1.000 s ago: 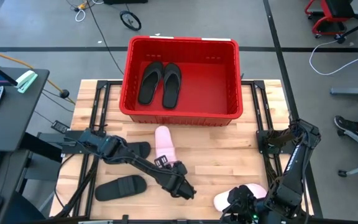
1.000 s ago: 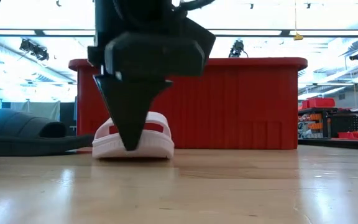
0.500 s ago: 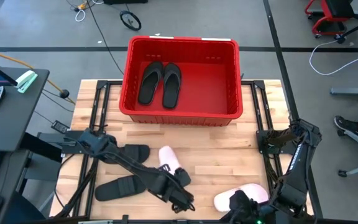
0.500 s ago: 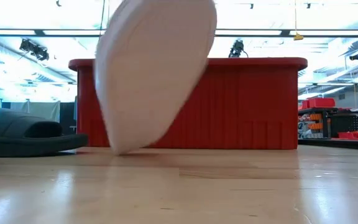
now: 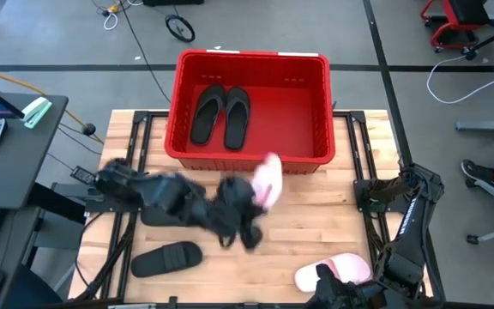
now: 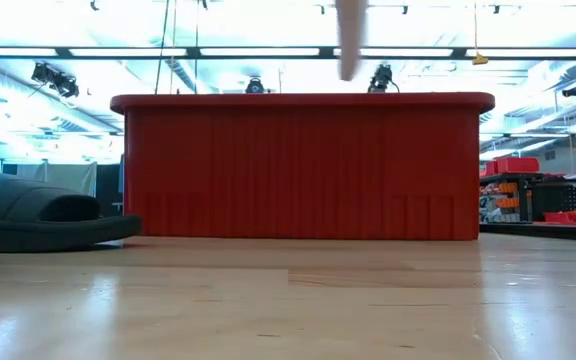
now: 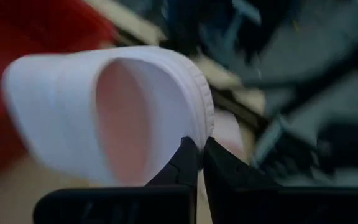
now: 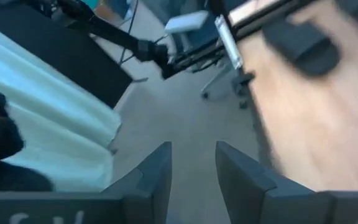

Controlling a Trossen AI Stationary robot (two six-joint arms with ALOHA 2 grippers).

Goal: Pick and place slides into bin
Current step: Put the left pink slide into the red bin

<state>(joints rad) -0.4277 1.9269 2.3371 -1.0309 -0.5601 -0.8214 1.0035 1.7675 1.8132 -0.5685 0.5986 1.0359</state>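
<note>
My left gripper is shut on a white and pale pink slide and holds it in the air just before the near wall of the red bin. The slide also shows in the left wrist view and as a white sliver at the top of the low view. Two black flip-flops lie in the bin. A second white slide lies on its sole at the near right, beside my right gripper, which is open and empty. A black slide lies at the near left. My left gripper pinches the white slide's outer rim between its two fingers, beside the wide strap. The slide stretches away from the fingertips. It is lifted clear of the table and tilted, its far end toward the bin.
The red bin stands at the table's far middle. A black slide shows at the left of the low view. My left arm lies blurred across the table's left half. Bare wood lies between the bin and the near right slide.
My left gripper has taken the white slide up off the table's middle and swung it up and toward the far edge, to the bin's near wall. The slide has tipped from flat to tilted and hangs clear of the table.
</note>
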